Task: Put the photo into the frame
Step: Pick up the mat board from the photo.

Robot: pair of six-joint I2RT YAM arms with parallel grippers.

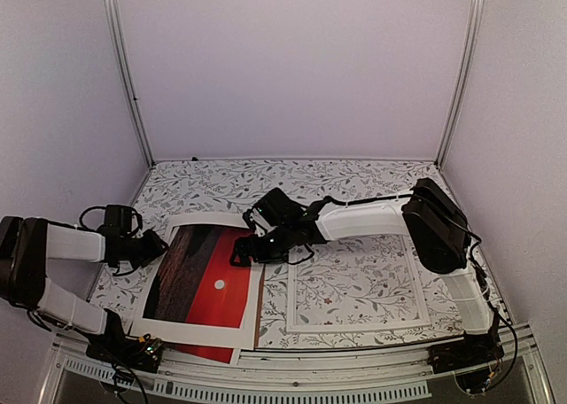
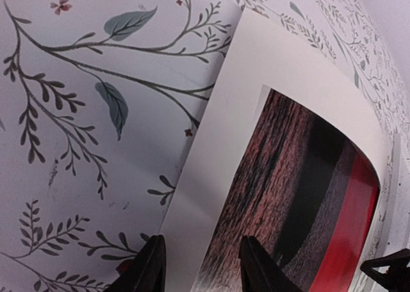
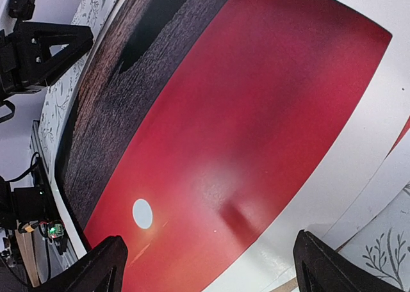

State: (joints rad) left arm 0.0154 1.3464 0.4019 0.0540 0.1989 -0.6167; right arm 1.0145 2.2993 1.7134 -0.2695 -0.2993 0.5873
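Observation:
The photo (image 1: 208, 275), a red sunset with a small white sun, lies flat at the left centre of the table. A wide white mat (image 1: 202, 220) lies over it, and a strip of red print (image 1: 208, 351) sticks out below the mat. The frame (image 1: 289, 298), thin and white with a clear pane, lies flat to the right. My left gripper (image 1: 164, 244) is open, its fingertips (image 2: 150, 266) either side of the mat's left border (image 2: 218, 145). My right gripper (image 1: 239, 253) is wide open just above the photo (image 3: 224, 113), holding nothing.
A brown backing board (image 1: 259, 311) shows as a thin strip between the mat and the frame, and in the right wrist view (image 3: 288, 285). The table carries a leaf-patterned cover (image 1: 354, 187). White walls and metal posts (image 1: 133, 94) close in the back and sides.

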